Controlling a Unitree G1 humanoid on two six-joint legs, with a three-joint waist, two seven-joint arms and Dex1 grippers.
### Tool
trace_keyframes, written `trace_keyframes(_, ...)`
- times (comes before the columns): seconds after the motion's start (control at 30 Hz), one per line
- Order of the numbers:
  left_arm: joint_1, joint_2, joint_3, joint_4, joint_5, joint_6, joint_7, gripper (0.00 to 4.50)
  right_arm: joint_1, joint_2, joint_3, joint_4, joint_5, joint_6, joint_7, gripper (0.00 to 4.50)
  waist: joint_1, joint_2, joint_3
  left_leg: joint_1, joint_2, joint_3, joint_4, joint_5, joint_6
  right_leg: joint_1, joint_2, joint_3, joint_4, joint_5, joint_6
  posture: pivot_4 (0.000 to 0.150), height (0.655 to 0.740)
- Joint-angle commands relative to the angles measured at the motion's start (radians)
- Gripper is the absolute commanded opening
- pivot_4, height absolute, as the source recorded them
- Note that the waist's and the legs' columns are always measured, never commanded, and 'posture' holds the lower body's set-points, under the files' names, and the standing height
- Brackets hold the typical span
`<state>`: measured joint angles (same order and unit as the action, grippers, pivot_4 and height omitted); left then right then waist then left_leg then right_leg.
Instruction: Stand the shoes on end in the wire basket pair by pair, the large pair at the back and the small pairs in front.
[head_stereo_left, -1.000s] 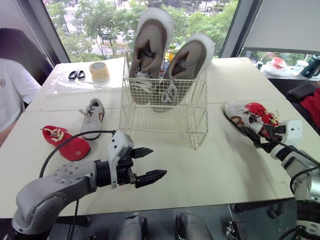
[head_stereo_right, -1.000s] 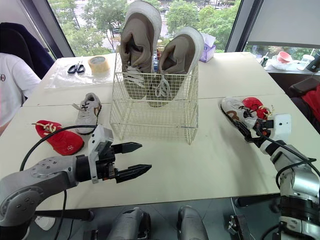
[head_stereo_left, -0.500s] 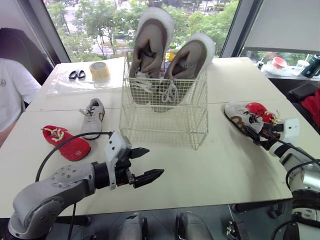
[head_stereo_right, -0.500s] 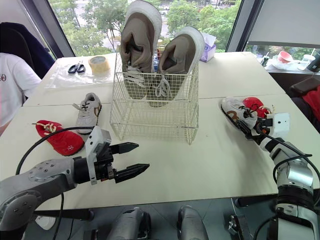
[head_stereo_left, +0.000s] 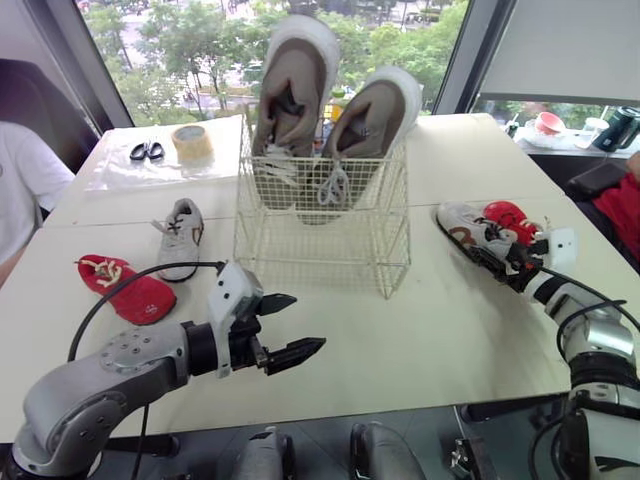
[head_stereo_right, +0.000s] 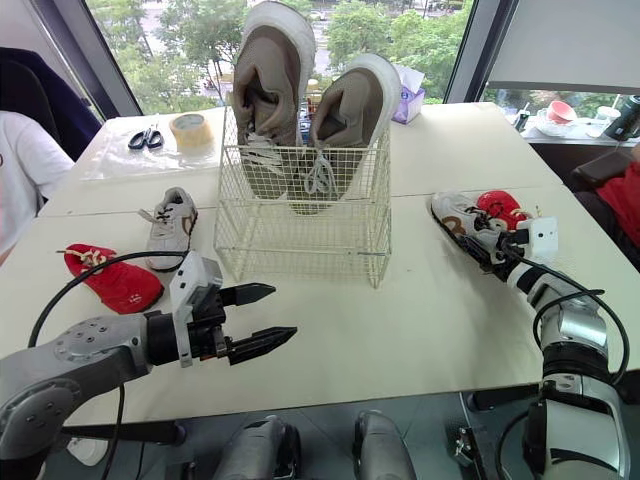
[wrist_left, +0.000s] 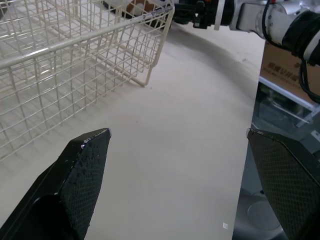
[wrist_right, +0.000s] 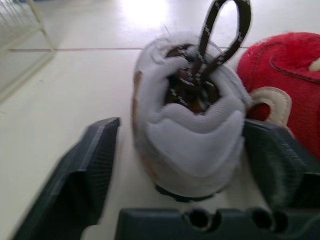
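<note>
Counted two large shoes (head_stereo_left: 290, 90) upright in the wire basket (head_stereo_left: 320, 250) beyond the left gripper (head_stereo_left: 305, 322) — spread wide, empty. Found the right gripper (wrist_right: 180, 125) parted around one grey shoe (head_stereo_right: 462, 218), one red shoe (head_stereo_right: 497, 207) beside.

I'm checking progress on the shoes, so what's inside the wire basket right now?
Two large beige sneakers stand on end at the back of the wire basket, heels above the rim. The basket floor under their toes is covered.
</note>
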<state>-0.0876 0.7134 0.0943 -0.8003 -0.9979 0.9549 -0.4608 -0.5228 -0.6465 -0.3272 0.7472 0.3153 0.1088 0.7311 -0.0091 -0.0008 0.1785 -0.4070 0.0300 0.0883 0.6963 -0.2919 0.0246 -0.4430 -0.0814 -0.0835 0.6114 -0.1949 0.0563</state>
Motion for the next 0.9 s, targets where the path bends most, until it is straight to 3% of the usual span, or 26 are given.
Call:
trace_keyframes(0.03,0.016,0.047,0.081,0.001,-0.131,0.022,-0.025,4.5,-0.003,0.017,0.022,0.017,-0.028,-0.03,-0.016,2.25,-0.005,0.0,0.0,0.0,0.0,0.0,0.0,0.0,0.0,0.0,0.0,0.0,0.0,0.0,0.0,0.15,0.74)
trace_keyframes(0.13,0.027,0.115,0.19,0.052,-0.336,0.042,-0.04,4.5,0.008,0.03,0.01,-0.03,-0.017,-0.038,-0.037,0.84,-0.005,0.0,0.0,0.0,0.001,0.0,0.0,0.0,0.0,-0.001,0.0,0.0,0.001,0.0,0.0,0.15,0.74)
trace_keyframes(0.33,0.021,0.232,0.335,0.164,-0.576,0.03,-0.046,4.5,0.019,0.049,-0.064,-0.259,0.043,-0.025,-0.145,0.84,-0.004,0.007,0.005,-0.001,0.001,0.0,0.0,0.0,0.0,-0.001,0.0,0.0,0.001,-0.002,0.002,0.15,0.74)
trace_keyframes(0.47,-0.113,0.274,0.374,0.351,-0.796,-0.007,-0.005,4.5,-0.086,0.045,-0.149,-0.548,0.134,0.051,-0.315,0.84,-0.001,0.012,0.009,-0.002,0.0,0.0,0.0,0.001,-0.001,-0.003,-0.001,0.0,0.002,-0.001,0.002,0.15,0.74)
trace_keyframes(0.7,-0.479,0.247,0.291,0.68,-0.822,-0.03,0.067,4.5,-0.239,-0.042,-0.189,-0.784,0.264,0.175,-0.341,0.84,0.006,0.01,0.01,-0.001,-0.001,-0.001,-0.005,0.001,-0.003,-0.002,0.0,-0.001,0.001,0.0,0.002,0.15,0.74)
trace_keyframes(0.9,-0.81,0.194,0.211,0.964,-0.737,0.059,-0.001,4.5,-0.456,-0.167,-0.006,-0.875,0.331,0.271,-0.106,0.84,-0.006,0.009,0.011,-0.001,-0.004,0.001,-0.006,0.002,-0.002,-0.003,-0.001,0.0,0.001,0.002,0.006,0.15,0.74)
